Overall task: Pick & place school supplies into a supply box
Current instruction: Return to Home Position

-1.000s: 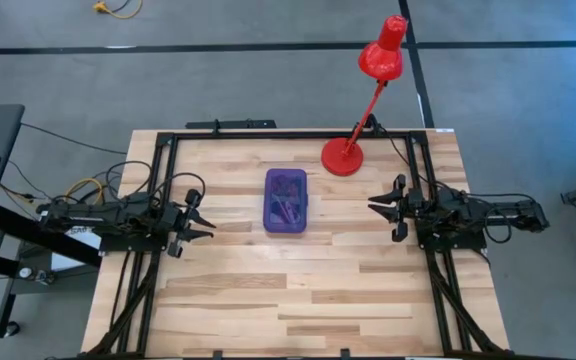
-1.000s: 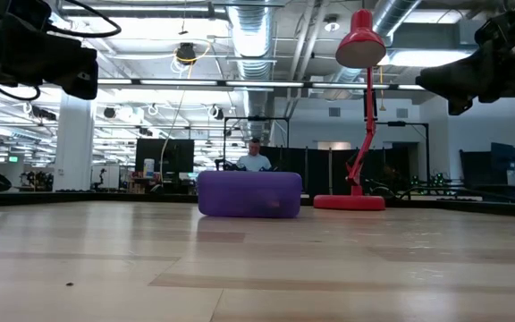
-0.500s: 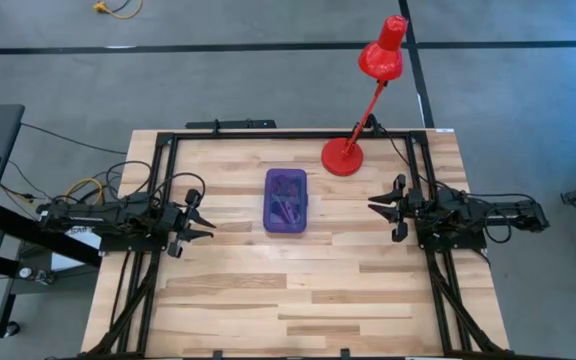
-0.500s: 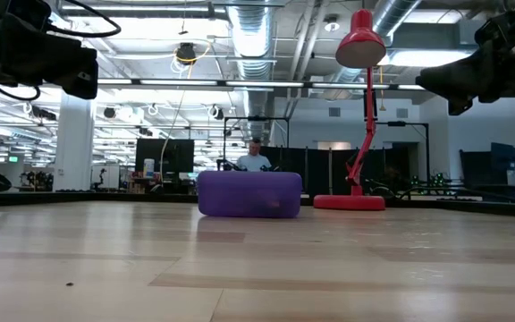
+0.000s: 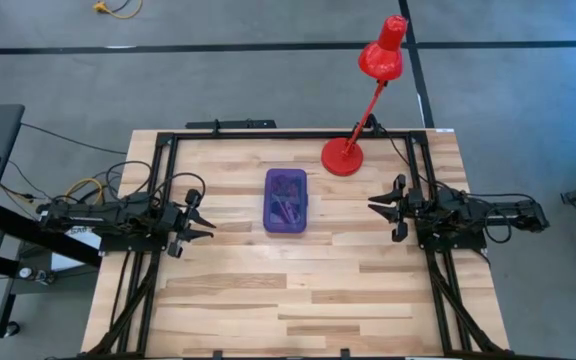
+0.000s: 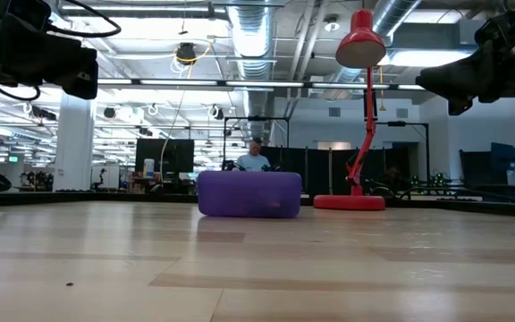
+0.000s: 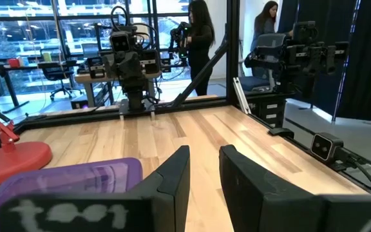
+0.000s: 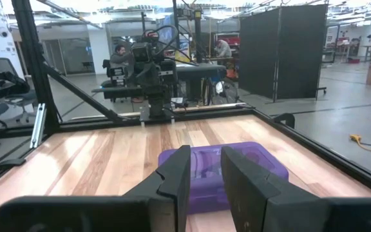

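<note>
On the table [image 5: 298, 290], at its middle, the purple box [image 5: 286, 201] is seen shut, and slim dark supplies [image 5: 286, 212] are made out dimly through its lid. Pale marks [image 7: 63, 212] caught by the left wrist camera close to the box are too blurred to be read. The left gripper [image 5: 206, 222] is held well to the box's left and the right gripper [image 5: 375, 208] well to its right, both raised, with fingers parted and nothing grasped. A red lamp [image 5: 344, 157] is set near the box's far right corner.

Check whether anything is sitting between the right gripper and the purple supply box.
Nothing visible does. Only bare table lies between the right gripper and the closed supply box. The red lamp stands off that line, toward the back edge. The left gripper waits on the box's other side.
</note>
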`<state>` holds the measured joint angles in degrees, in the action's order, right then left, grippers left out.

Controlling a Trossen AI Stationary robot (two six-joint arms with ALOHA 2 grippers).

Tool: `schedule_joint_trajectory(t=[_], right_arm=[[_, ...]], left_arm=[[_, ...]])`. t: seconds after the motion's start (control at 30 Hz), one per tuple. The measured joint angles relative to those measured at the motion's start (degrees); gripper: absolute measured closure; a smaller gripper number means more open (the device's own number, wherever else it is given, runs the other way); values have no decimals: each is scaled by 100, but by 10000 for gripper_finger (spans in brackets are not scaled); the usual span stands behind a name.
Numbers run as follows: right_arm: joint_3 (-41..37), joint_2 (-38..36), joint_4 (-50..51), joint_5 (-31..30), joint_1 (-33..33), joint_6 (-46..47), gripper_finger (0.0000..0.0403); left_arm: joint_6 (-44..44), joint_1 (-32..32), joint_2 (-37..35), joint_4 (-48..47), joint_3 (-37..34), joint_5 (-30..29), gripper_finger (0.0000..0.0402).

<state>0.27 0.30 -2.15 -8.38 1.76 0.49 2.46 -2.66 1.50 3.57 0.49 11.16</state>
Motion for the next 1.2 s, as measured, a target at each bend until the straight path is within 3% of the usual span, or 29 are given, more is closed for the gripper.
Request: schedule_joint_trajectory(t=[1.2], right_arm=[[-1,1,0,0,1,0,321]], left_arm=[[-29,0,1,0,-1,1,329]])
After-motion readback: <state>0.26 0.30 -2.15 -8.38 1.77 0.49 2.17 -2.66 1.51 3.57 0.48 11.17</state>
